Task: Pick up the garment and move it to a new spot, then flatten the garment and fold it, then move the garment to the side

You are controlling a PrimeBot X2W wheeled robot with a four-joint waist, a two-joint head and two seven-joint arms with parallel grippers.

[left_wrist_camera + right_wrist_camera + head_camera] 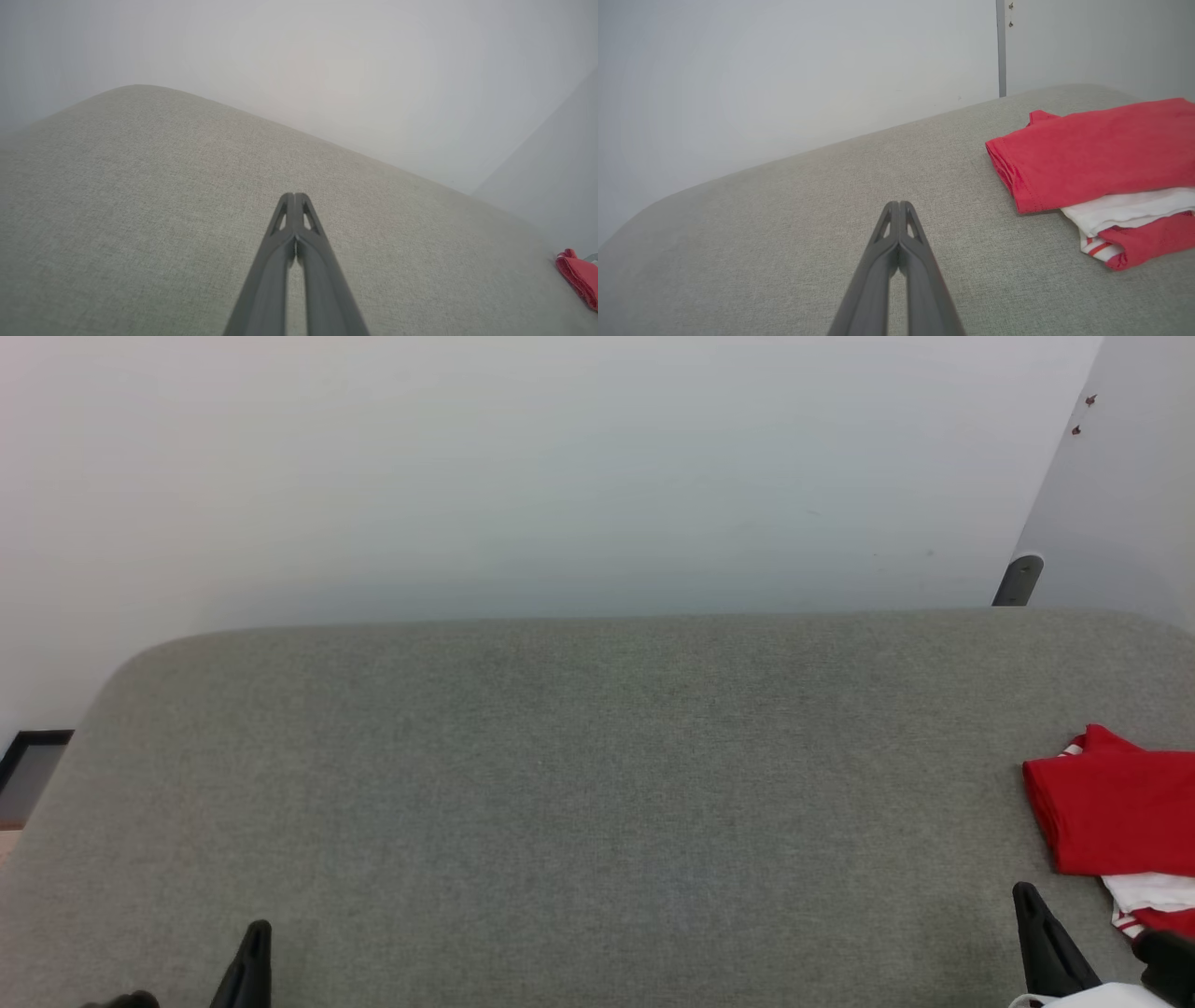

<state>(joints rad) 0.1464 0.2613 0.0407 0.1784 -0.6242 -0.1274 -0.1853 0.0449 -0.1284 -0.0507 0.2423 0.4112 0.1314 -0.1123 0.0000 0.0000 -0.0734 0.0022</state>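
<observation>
Both grippers sit at the near edge of the head view. The left gripper (pixel 259 933) is low on the left, the right gripper (pixel 1026 896) low on the right. Each has its two dark fingers pressed together with nothing between them, which the left wrist view (pixel 294 198) and the right wrist view (pixel 900 205) show plainly. The fingers point away from the robot across the cushion, and their tips lean slightly toward each other. They are clear above the fabric, not touching it. A pale piece of forearm (pixel 1092 997) shows just behind the right gripper.

Under and ahead of them spreads one broad grey woven cushion (pixel 579 775) with rounded far corners. Nothing lies between the two grippers.

One garment (pixel 1111 803) lies folded on the cushion at its right side, just beyond and to the right of the right gripper and well apart from the left one. It is cut off by the picture's edge. Its top layer is red, with a white layer and red-and-white stripe trim showing beneath (pixel 1087 154).

Past the cushion's far edge stands a pale wall (pixel 560 476). One grey post (pixel 1018 581) rises at the far right, and two small dark spots (pixel 1083 415) mark the panel beside it. One dark frame (pixel 28 761) sits low at the far left.
</observation>
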